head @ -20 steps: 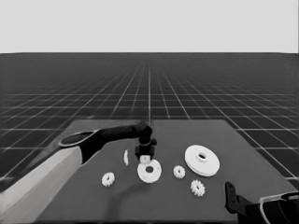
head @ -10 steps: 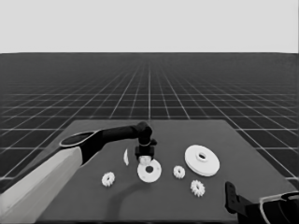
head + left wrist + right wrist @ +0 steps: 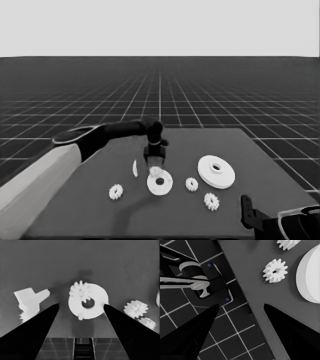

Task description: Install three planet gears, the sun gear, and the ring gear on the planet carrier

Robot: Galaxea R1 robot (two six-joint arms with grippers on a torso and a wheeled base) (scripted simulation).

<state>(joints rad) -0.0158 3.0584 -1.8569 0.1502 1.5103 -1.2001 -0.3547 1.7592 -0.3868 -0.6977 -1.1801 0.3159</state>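
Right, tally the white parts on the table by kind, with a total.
Toothed gears: 4 (three loose, one on the smaller round part, under the left hand)
Round parts: 2 (that one and the larger round part)
Thin white piece: 1
Total: 7

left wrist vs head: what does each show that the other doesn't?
Only the left wrist view: small pegs on the smaller round part's rim. The left gripper has its fingers spread wide, one on each side of the part.

Only the head view: the larger round part off to the right, and the right arm waiting at the lower right corner.

Both: the smaller round part, the thin white piece, and loose gears on the table.
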